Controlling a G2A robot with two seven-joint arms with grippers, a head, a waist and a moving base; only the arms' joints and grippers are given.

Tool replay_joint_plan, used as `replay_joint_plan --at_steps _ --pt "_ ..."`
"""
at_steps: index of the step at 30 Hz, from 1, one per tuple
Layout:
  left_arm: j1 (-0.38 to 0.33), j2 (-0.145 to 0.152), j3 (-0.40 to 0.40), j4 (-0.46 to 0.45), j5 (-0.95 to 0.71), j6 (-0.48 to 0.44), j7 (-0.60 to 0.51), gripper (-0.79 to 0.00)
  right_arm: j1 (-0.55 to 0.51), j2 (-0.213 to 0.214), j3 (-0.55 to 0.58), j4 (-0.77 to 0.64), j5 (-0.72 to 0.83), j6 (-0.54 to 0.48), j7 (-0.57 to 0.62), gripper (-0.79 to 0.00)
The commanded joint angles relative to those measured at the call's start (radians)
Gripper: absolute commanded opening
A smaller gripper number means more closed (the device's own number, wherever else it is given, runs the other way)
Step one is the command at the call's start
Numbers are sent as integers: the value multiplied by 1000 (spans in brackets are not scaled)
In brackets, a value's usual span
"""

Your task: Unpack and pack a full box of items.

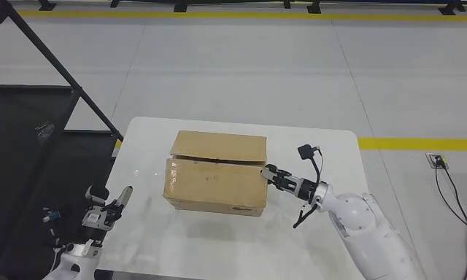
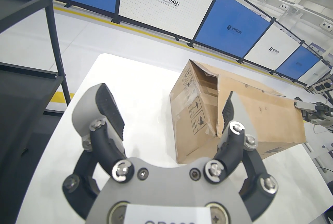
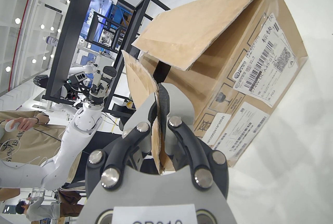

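Observation:
A brown cardboard box lies in the middle of the white table, its top flaps partly lifted. My right gripper is at the box's right end, shut on the edge of a box flap; the cardboard runs between its fingers. The other top flap slopes up over the box. My left gripper hovers over the table's left edge, well apart from the box. It is open and holds nothing. The box's contents are hidden.
A black metal shelf rack stands just off the table's left side, close to my left arm. A yellow floor line runs behind the table. Bare tabletop lies in front of the box and to its left.

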Motion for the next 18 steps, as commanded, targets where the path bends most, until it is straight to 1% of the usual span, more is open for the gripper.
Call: replay_joint_plan --at_steps 1,10,16,18 --pt "-6 0 5 0 4 -5 -7 0 -31 6 16 -40 -12 12 1 -785" --pt "-25 0 24 2 26 -15 -22 0 -152 29 93 -167 -41 33 6 -785" --pt "-30 -1 31 -2 37 -16 -25 0 -208 41 135 -208 -23 15 24 -785" --pt "-31 -1 34 -4 42 -14 -26 0 -227 45 147 -224 -5 -6 38 -785"
